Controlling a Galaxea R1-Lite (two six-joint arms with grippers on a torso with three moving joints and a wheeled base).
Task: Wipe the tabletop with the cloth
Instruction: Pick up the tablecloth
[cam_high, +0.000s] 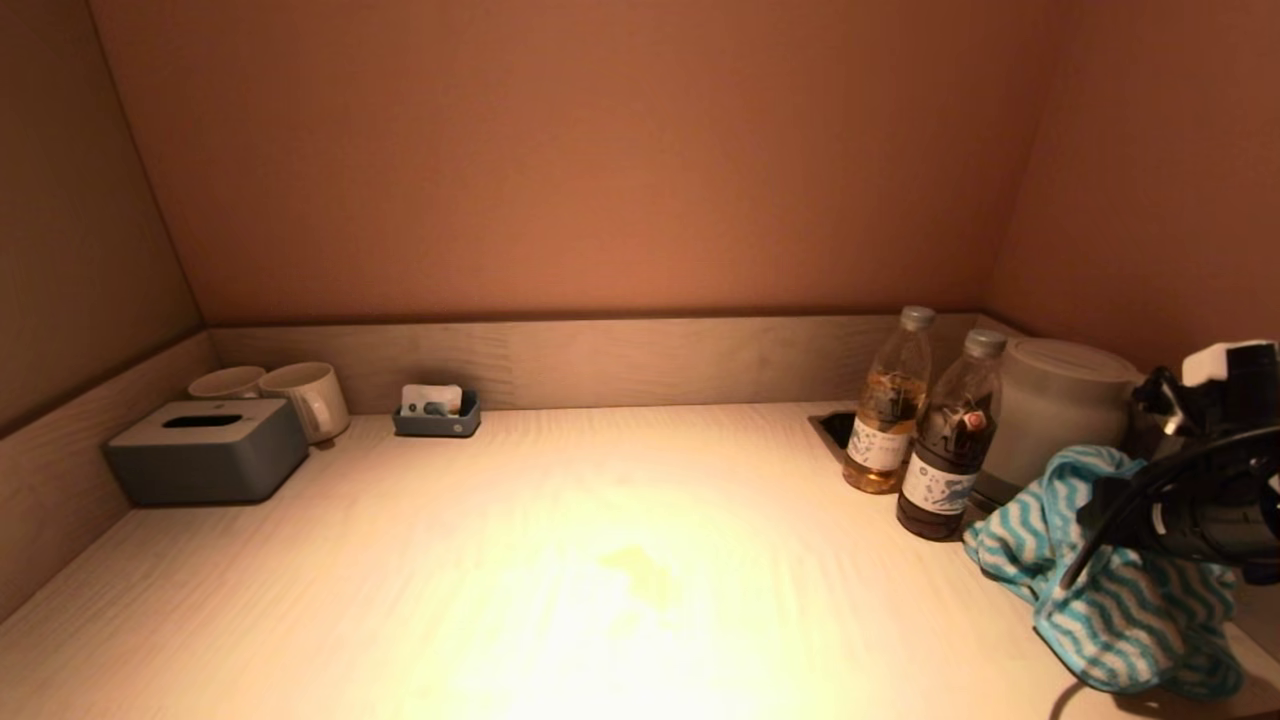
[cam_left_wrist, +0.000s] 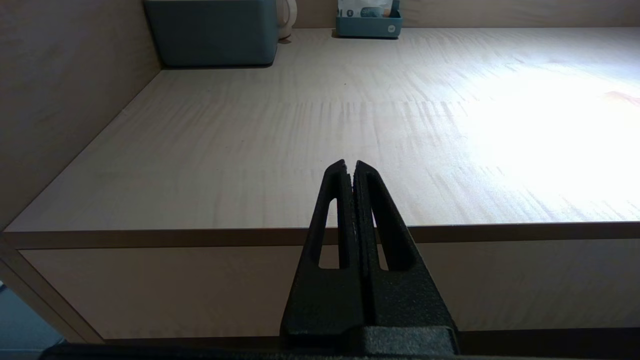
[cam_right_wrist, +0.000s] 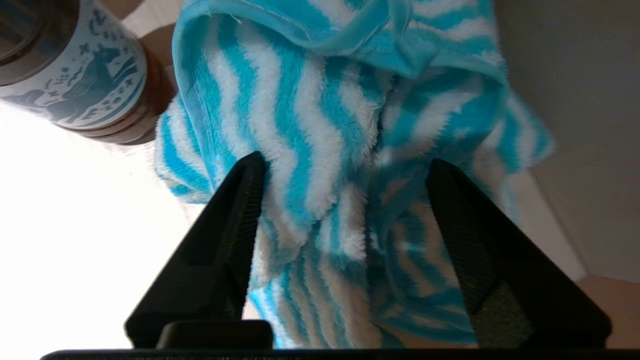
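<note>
Right gripper (cam_right_wrist: 345, 170) at cloth (cam_high: 1110, 580), fingers wide astride it
Cloth beside dark bottle (cam_high: 948, 455) on tabletop (cam_high: 560, 570) (left gripper (cam_left_wrist: 351, 167) closed, empty)

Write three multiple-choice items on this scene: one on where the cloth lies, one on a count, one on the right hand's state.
1. Where is the cloth?
A. by the tissue box
B. at the table's right end, beside the bottles
C. in a mug

2. How many bottles stand there?
A. one
B. two
C. four

3. The right hand is:
A. open around the cloth
B. shut, empty
C. holding a bottle

Answers:
1 B, it lies beside the dark bottle.
2 B, the dark one plus an amber bottle.
3 A, its fingers straddle the cloth.
</note>
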